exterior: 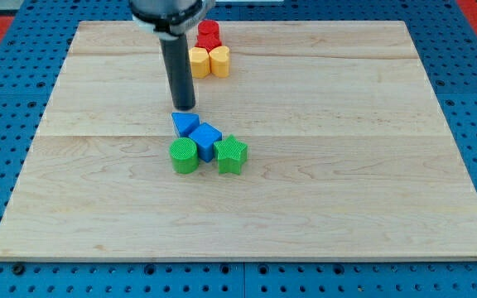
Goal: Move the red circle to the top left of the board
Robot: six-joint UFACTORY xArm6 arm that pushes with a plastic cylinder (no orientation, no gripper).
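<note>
The red circle sits near the board's top edge, a little left of centre, with another red block tight against it below; their shapes are hard to separate. My tip rests on the board well below them, just above the blue triangle. The rod rises from the tip toward the view's top and covers part of a yellow block.
A second yellow block sits right of the first, under the red ones. A blue cube, a green cylinder and a green star-like block cluster below my tip. The wooden board lies on a blue pegboard.
</note>
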